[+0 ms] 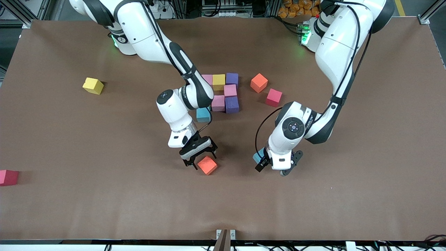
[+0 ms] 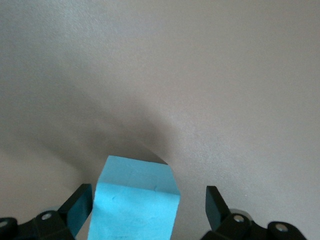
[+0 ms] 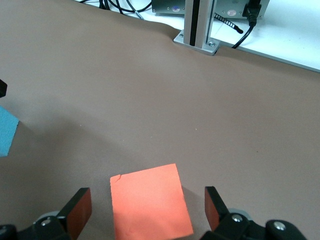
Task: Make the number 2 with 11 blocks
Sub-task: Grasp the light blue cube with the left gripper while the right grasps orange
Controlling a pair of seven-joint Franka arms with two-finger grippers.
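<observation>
- Right now the right hand [image 1: 199, 157] is low over the brown surface [image 1: 104, 139], its fingers spread wide with an orange block [image 1: 207, 165] between them; in the right wrist view the same orange block [image 3: 150, 207] sits between the two finger pads [image 3: 80, 210] with a gap on each side, so nothing is gripped.
- Similarly, the left hand [image 1: 275, 167] is down over a light blue block [image 1: 259, 156], toward the left arm's end of the surface from that orange block.
- Its fingers are also spread: in the left wrist view the light blue block [image 2: 135, 202] stands between them, close to one finger [image 2: 77, 207] and well clear of the other, and is not clamped.
- Farther from the front camera than the orange block lies the partly built number [image 1: 224, 92]: a pink [image 1: 207, 79], a yellow [image 1: 218, 82] and a purple block [image 1: 232, 79] in a row, a pink block [image 1: 230, 90] under the purple one, then a pink [image 1: 218, 103] and a purple block [image 1: 232, 104] side by side, and a light blue block [image 1: 203, 115] at the lower corner, partly hidden by the right arm.
- A second orange block [image 1: 259, 83] and a red block [image 1: 274, 97] lie loose beside this cluster, toward the left arm's end.
- A lone yellow block [image 1: 93, 85] and another red block [image 1: 8, 177] lie well away toward the right arm's end.
</observation>
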